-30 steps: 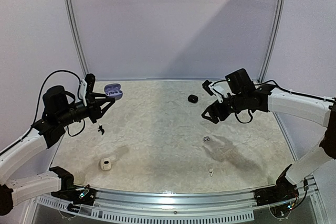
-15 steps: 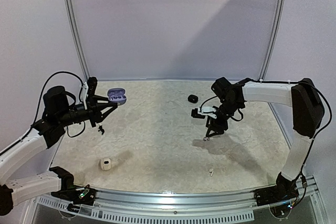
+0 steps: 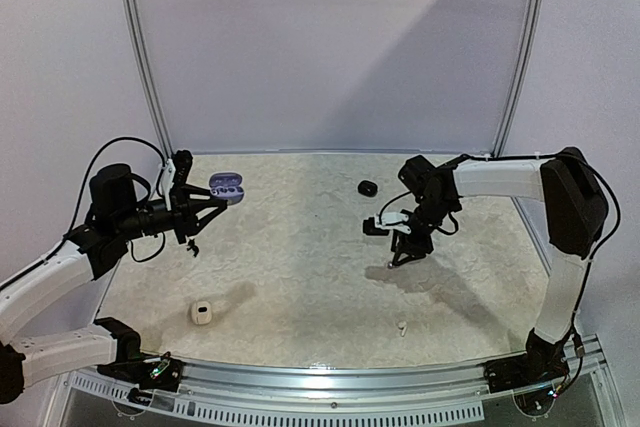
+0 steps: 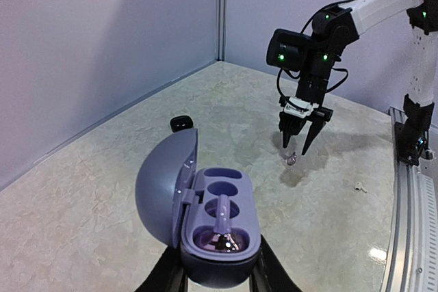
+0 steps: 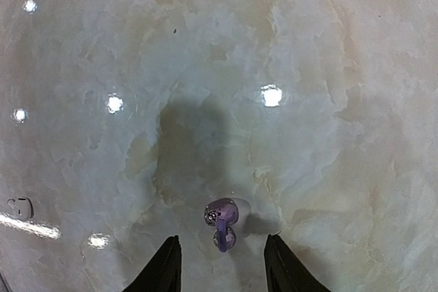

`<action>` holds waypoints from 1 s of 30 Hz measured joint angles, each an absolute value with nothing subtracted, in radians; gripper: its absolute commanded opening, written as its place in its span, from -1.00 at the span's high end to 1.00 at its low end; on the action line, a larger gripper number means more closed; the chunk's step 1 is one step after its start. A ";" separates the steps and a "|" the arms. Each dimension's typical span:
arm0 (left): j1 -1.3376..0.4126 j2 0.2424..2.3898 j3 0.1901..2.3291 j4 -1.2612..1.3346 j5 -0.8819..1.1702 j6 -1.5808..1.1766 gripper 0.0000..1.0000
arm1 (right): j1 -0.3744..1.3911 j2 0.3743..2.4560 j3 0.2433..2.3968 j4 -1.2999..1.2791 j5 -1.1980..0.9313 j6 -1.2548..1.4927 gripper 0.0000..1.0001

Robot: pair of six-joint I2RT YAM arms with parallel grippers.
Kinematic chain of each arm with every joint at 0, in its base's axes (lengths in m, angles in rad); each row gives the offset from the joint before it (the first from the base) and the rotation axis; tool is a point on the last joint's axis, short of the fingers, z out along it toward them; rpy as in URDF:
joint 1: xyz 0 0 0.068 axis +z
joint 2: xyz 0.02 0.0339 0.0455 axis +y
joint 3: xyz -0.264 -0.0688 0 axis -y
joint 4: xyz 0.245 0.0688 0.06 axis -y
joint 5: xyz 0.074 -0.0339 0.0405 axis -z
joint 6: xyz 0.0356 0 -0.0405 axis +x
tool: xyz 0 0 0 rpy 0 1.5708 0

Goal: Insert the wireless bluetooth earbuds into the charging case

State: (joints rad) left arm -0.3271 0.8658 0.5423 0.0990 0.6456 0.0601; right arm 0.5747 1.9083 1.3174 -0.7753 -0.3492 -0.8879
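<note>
My left gripper (image 4: 217,277) is shut on the base of a purple charging case (image 4: 219,217), held off the table with its lid open. One purple earbud (image 4: 222,236) sits in the case's near socket; the far socket is empty. In the top view the case (image 3: 225,187) hangs at the left rear. A second purple earbud (image 5: 222,223) lies on the table. My right gripper (image 5: 222,264) points straight down over it, open, one finger on each side and not touching it. From the left wrist, that gripper (image 4: 298,143) hovers just above the bud (image 4: 291,160).
A black case (image 3: 367,187) lies at the back centre. A white case (image 3: 202,313) rests front left and a tiny white bud (image 3: 402,327) front centre. A small black bud (image 3: 192,245) lies under the left arm. Walls stand along the back and sides.
The right arm swung in and dropped over the loose purple bud, jaws narrowing around it. The left arm shifted the case slightly right.
</note>
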 measured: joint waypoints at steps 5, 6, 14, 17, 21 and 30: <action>-0.327 0.866 0.544 0.099 0.643 0.065 1.00 | 0.575 1.938 1.317 -0.769 -0.350 -0.891 0.21; -0.327 0.866 0.544 0.099 0.643 0.065 1.00 | 0.575 1.940 1.317 -0.768 -0.350 -0.892 0.22; -0.327 0.867 0.544 0.099 0.639 0.068 1.00 | 0.575 1.940 1.317 -0.751 -0.352 -0.887 0.40; -0.327 0.867 0.546 0.099 0.636 0.073 1.00 | 0.575 1.941 1.318 -0.751 -0.354 -0.884 0.45; -0.327 0.867 0.550 0.099 0.627 0.079 1.00 | 0.576 1.952 1.319 -0.752 -0.355 -0.884 0.50; -0.327 0.867 0.550 0.099 0.616 0.086 1.00 | 0.578 1.960 1.323 -0.767 -0.355 -0.887 1.00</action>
State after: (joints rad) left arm -0.3271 0.8665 0.5495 0.0990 0.6163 0.0864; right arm 0.5781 1.9602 1.3231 -0.7670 -0.3553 -0.8871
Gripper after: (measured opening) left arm 0.286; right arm 0.079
